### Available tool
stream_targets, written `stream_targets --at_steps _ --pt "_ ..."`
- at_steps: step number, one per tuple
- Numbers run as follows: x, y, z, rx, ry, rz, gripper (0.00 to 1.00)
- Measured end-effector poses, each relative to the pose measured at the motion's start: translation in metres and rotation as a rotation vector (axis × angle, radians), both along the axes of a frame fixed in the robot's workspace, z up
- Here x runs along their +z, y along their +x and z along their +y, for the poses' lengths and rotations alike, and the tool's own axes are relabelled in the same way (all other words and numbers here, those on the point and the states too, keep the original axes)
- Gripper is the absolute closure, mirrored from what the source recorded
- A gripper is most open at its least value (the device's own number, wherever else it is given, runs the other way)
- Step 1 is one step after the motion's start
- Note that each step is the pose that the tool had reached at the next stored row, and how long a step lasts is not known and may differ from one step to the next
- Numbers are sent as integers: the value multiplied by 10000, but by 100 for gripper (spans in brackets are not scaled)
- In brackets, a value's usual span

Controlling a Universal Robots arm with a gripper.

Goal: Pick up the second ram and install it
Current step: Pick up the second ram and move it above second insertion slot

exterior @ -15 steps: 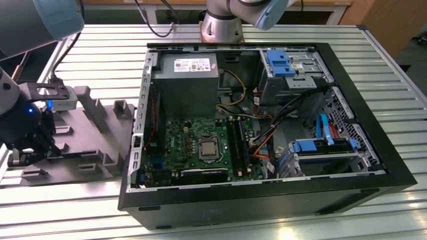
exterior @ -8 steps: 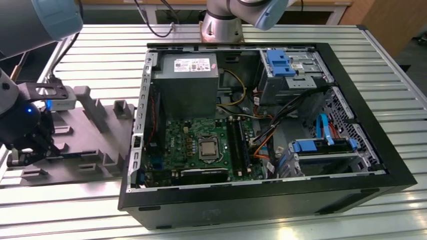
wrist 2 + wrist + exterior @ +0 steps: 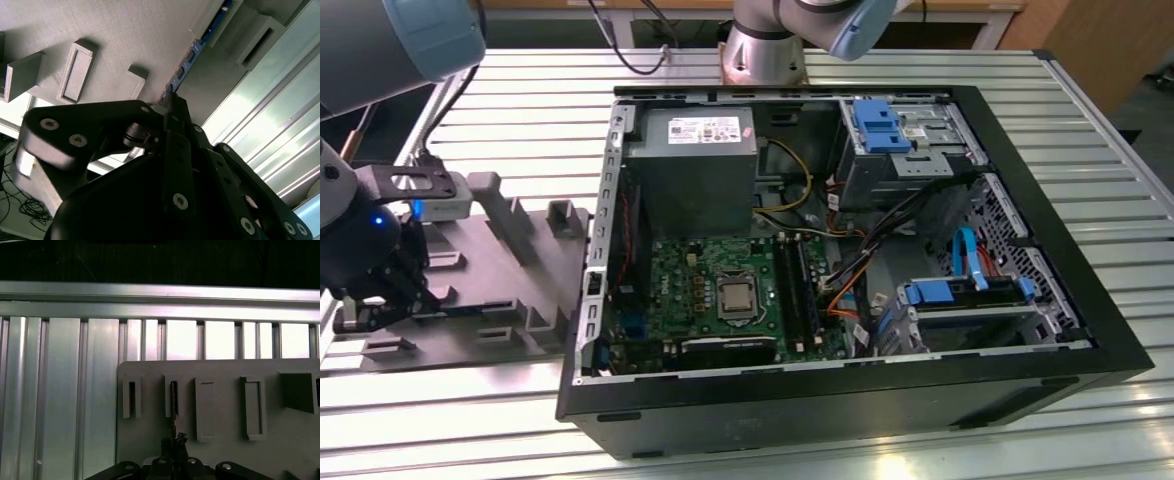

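Gripper (image 3: 371,300) sits low over the grey moulded tray (image 3: 507,290) at the exterior view's left, dark fingers pointing down among the raised blocks. Two arms. One open computer case (image 3: 854,400) lies on its side on the slatted aluminium table (image 3: 1094,130), well apart from the gripper. Inside: one green motherboard (image 3: 707,270), one bare processor (image 3: 738,296) near its middle, one grey power supply (image 3: 694,160), two blue drive caddies (image 3: 881,125). Long black memory slots (image 3: 794,290) run beside the processor; their count is unclear.

Second wrist view: gripper (image 3: 170,102) with jaws drawn narrow, pinching the near end of the second ram (image 3: 192,52). Stick stands on edge, blue-green board, running away from the fingertips over the tray (image 3: 125,35); its far end meets a holder block. Three raised blocks lie to one side of the stick, one slotted block to the other. Table slats (image 3: 270,125) shine past the tray's edge.

First wrist view: second ram (image 3: 173,410) is seen edge-on as one thin dark line. It runs from a slotted block to the gripper (image 3: 174,440), whose tips close tightly on it. Tray (image 3: 150,440) features counted: two slotted blocks, two open rectangular frames, one larger block. Table (image 3: 65,390) slats extend beyond the tray. Whether the stick has left its slot, cannot tell.
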State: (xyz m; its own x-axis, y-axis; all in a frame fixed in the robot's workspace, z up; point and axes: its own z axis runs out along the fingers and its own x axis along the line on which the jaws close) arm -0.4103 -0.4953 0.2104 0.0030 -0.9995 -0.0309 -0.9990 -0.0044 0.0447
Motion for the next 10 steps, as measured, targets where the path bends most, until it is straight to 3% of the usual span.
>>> stream_targets --at_steps 5,10 --pt "0 0 0 1 0 0 70" --pt "-8 0 0 173 0 0 70"
